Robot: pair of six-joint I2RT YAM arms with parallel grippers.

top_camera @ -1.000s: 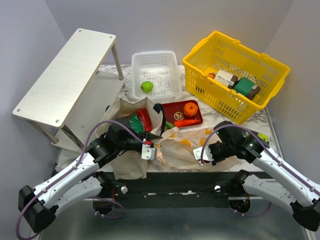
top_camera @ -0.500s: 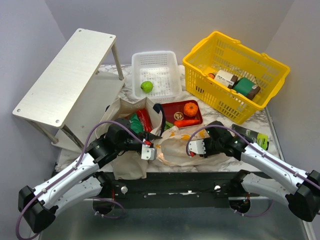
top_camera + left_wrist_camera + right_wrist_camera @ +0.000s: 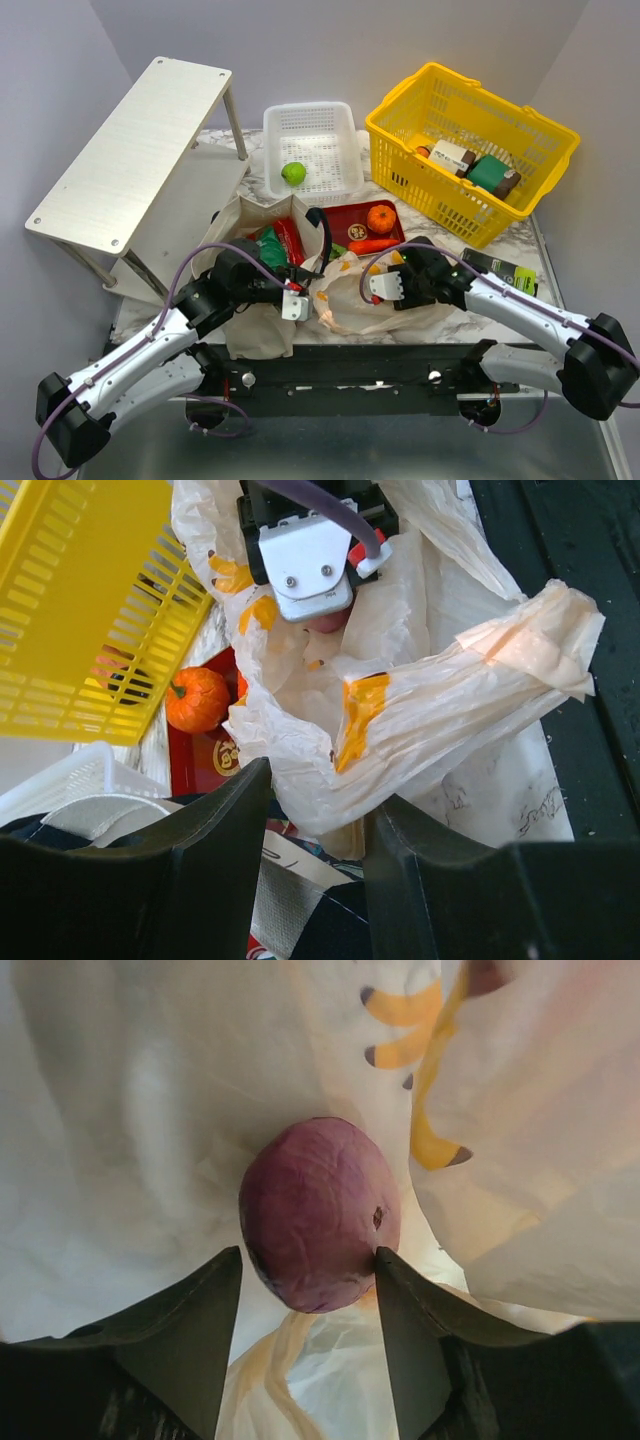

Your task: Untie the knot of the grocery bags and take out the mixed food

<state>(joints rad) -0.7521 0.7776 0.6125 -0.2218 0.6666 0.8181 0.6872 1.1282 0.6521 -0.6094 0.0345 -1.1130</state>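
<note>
Purple onion (image 3: 318,1212) between fingers (image 3: 180,1330) of end effector (image 3: 308,1252), inside plastic bag (image 3: 130,1110)

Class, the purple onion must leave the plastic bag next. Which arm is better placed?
Right. The right gripper is inside the plastic bag, open fingers flanking the purple onion. The left gripper is part open, gripping nothing.

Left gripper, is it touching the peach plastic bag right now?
Not touching. In the left wrist view, the plastic bag lies beyond the left gripper, with nothing pressed between the fingers.
</note>
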